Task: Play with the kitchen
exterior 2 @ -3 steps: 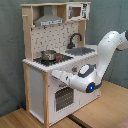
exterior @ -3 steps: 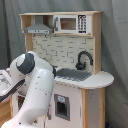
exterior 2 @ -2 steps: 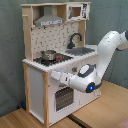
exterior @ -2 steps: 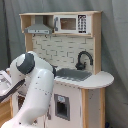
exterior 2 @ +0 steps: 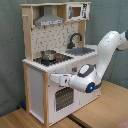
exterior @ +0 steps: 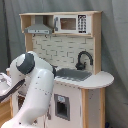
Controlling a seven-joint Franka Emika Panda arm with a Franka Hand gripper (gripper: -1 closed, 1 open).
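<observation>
We cannot tell whether the pincer is wide or narrow: in the second exterior view the white arm [exterior 2: 97,65] reaches toward the second exterior view's left and its tip meets the front of the tall white and light-wood toy kitchen [exterior 2: 52,60] just below the counter edge, where the end of the arm is too indistinct to read. In the first exterior view the arm [exterior: 32,90] fills the foreground and hides its own tip.

On the kitchen's black stovetop [exterior 2: 54,58] we see a small metal pot [exterior 2: 48,54]. Beside it, toward the second exterior view's right, lies the grey sink [exterior 2: 84,50] with the black curved faucet [exterior 2: 75,38] behind it. Above are the grey hood [exterior 2: 50,21] and the microwave [exterior 2: 77,11]. The kitchen stands on a wooden tabletop [exterior 2: 20,120] before a grey curtain [exterior 2: 11,55].
</observation>
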